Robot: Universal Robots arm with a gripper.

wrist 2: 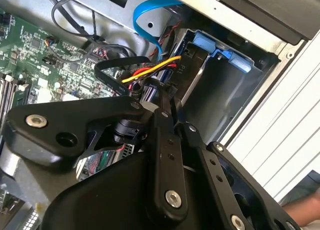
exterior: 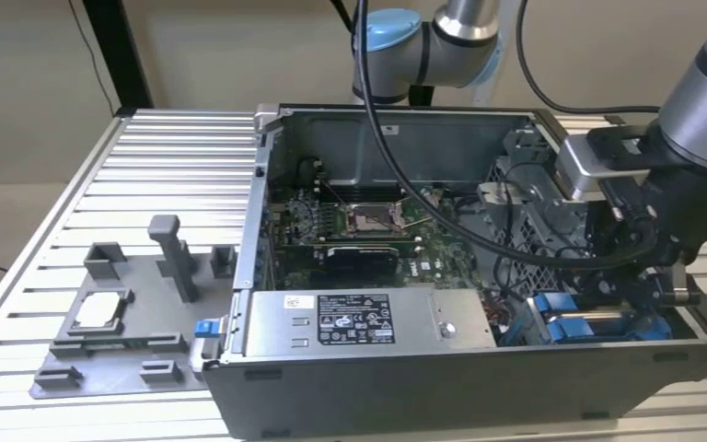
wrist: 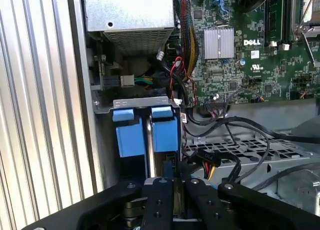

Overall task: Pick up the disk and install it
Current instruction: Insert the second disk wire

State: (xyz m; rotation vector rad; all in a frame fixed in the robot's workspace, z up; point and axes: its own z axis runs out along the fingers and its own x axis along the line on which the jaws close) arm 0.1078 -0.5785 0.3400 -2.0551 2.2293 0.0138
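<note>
First wrist view: claw has its fingers pressed nearly together, pinching the top edge of the disk — blue-framed, standing upright in the bay at the case's front corner. A second blue frame sits just beside it — cables are bunched close by.

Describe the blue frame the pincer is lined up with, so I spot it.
In the open computer case, find the bay beside the grey labelled box. Two blue frames stand side by side there. Yours, the blue frame in line with the pincer, is on the motherboard side; its neighbour hugs the case wall.
</note>
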